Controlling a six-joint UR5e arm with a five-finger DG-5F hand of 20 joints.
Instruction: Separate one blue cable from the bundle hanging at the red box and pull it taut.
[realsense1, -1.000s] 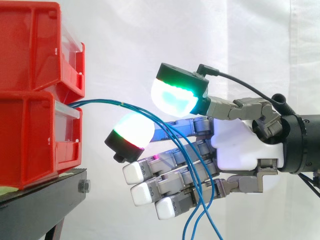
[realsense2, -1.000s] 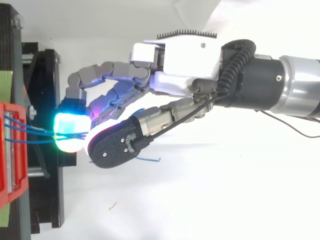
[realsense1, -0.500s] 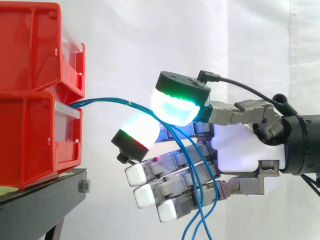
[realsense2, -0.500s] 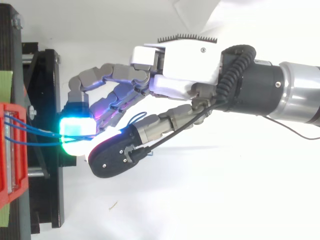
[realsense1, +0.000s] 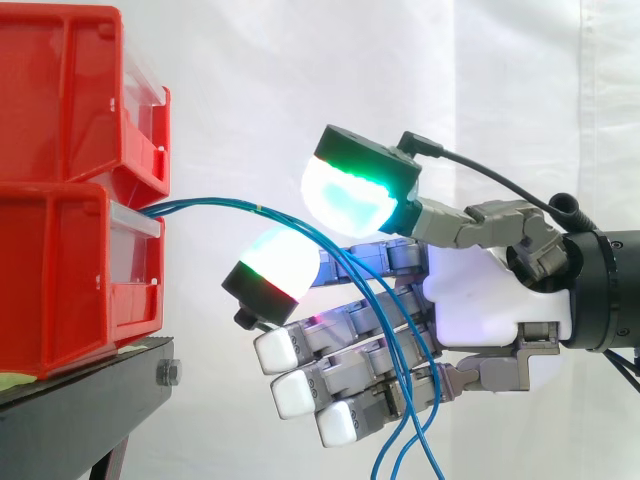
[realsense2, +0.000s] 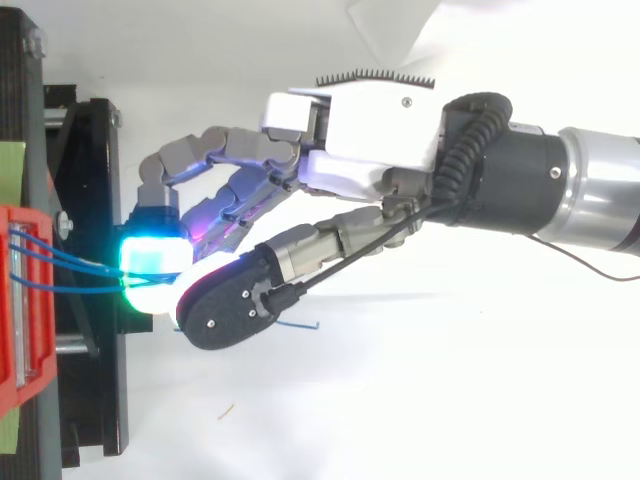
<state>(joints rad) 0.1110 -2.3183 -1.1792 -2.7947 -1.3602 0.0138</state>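
Blue cables (realsense1: 215, 203) are coming out from the gap between two stacked red bins (realsense1: 60, 280), which are sitting just beyond the hand's fingertips on a black stand (realsense1: 80, 400). From where I am standing, the strands are arcing gently across the open space towards the hand (realsense1: 490, 300), bowing upward a little rather than running dead straight. They are staying close together as a bundle, with no single strand drawn clear of the others.

At the hand they are passing between its two big glowing pads (realsense1: 355, 200), one shining green and cyan above the cables and one white with a red rim below them. Those two pads are closing in on the bundle from either side. From above, the cyan pad (realsense2: 150, 275) and the dark back of the other one are overlapping right where the cables (realsense2: 70, 270) are running in.

Behind the pads the strands are dropping steeply, trailing across the front of the other half-curled fingers (realsense1: 300, 395) and hanging loose below the hand.

The hand itself is reaching in level from the arm's side with its palm upright, in front of the white curtain (realsense1: 250, 80).
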